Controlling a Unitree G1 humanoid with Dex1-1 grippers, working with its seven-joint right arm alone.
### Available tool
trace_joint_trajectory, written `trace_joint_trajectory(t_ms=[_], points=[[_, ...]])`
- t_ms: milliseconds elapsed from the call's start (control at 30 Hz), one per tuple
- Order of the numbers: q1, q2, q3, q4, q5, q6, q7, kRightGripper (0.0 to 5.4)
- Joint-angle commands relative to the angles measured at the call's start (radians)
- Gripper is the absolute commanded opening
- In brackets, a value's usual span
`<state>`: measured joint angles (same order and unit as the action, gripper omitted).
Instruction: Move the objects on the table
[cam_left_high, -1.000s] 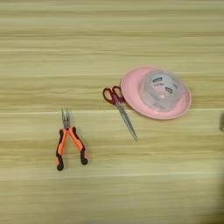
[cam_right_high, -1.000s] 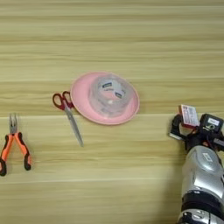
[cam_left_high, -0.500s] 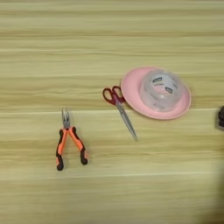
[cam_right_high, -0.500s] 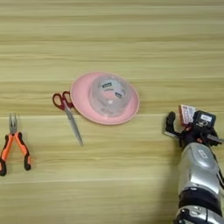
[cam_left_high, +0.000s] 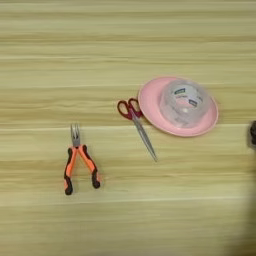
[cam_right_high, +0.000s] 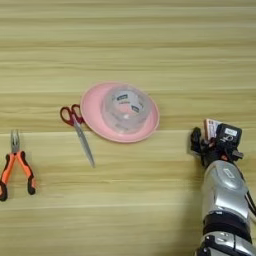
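resting at the card (cam_right_high: 211, 128) — right gripper (cam_right_high: 212, 142), right of the plate (cam_right_high: 92, 107).

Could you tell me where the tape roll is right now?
The tape roll sits on the pink plate, right of the scissors.

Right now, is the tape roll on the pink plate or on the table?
On the plate. The clear tape roll lies flat inside the pink plate, with pink rim showing around most of it.
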<state>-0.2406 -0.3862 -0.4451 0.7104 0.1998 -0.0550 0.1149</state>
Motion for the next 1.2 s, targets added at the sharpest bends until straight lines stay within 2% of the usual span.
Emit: trace_joint_trajectory(t_ms=[33,300,600,767,900,1200], points=[[-0.026,-0.026,0.006,-0.009,0.001,0.003,-0.003,2.91],[-0.026,-0.022,0.009,-0.017,0.003,0.004,-0.006,2.15],[-0.034,-0.021,0.013,-0.014,0.005,0.003,-0.005,2.10],[-0.025,-0.008,0.022,-0.061,0.005,0.014,-0.011,2.10],[-0.012,0.007,0.032,-0.134,0.005,0.026,-0.019,2.10],[0.043,0.079,0.090,-0.502,0.003,0.139,-0.056,2.10]])
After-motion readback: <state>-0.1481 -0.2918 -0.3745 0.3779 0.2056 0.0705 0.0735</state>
